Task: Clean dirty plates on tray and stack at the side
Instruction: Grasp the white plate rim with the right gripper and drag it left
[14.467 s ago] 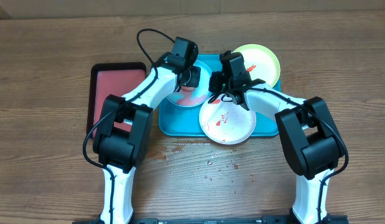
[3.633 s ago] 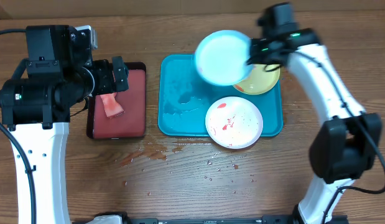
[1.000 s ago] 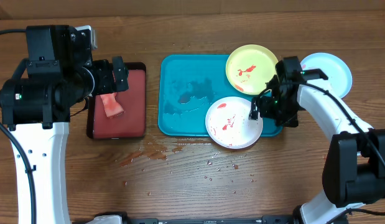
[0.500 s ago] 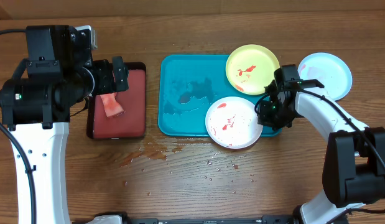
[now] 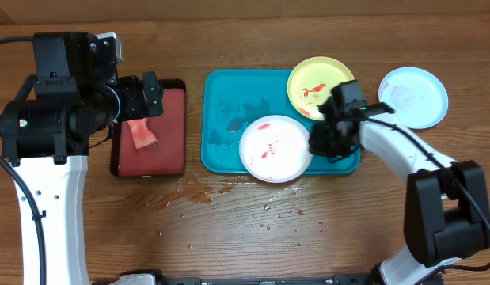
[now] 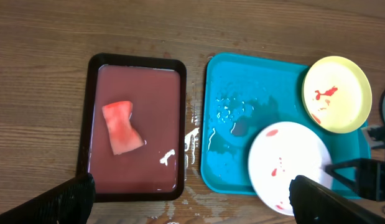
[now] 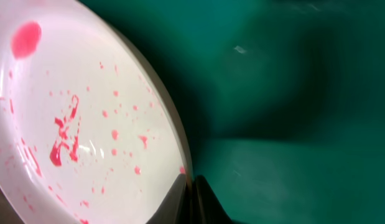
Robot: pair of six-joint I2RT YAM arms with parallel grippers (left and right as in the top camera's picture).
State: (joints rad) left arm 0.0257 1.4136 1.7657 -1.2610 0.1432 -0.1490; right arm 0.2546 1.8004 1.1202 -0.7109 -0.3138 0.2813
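The right gripper (image 5: 316,144) has its jaws pinched tight on the right rim of the sauce-spattered white plate (image 5: 275,148), which sits at the front of the teal tray (image 5: 229,103) with its near edge reaching over the tray's front rim. The yellow-green plate (image 5: 320,85) lies in the tray's far right corner, and the light blue plate (image 5: 415,96) rests on the wooden surface (image 5: 245,229) just right of the tray. The left gripper (image 5: 142,99) hangs above the red tray (image 5: 169,158), where a pink sponge (image 6: 122,127) lies, with its jaws spread wide and empty.
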